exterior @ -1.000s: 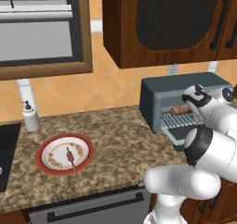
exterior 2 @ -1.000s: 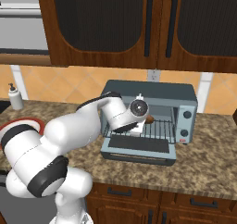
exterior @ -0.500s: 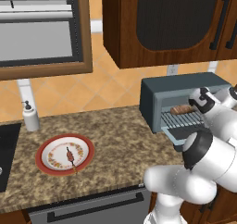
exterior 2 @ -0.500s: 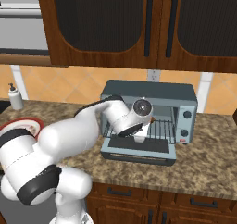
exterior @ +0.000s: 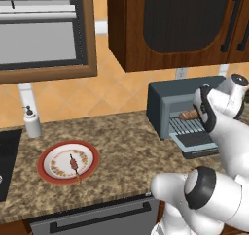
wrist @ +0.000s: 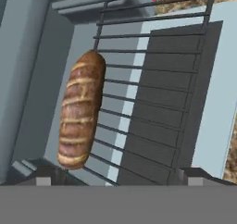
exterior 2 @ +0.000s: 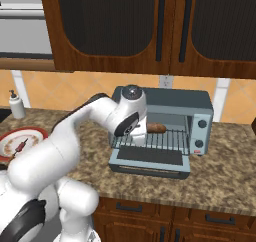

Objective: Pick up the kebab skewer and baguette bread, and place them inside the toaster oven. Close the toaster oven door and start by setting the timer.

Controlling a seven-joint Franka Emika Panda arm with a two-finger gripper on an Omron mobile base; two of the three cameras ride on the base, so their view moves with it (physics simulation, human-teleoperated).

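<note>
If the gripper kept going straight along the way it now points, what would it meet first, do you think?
Most likely the wire rack inside the toaster oven. The gripper is open, and the baguette bread lies off to one side of its line. Depth is hard to judge.

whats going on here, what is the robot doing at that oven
The robot is loading a toaster oven on the kitchen counter. The baguette bread lies on the wire rack inside, and the gripper sits just above it with its fingertips apart, holding nothing. The toaster oven door is dropped open. The kebab skewer is on the red-rimmed plate farther along the counter, not yet moved.
</note>
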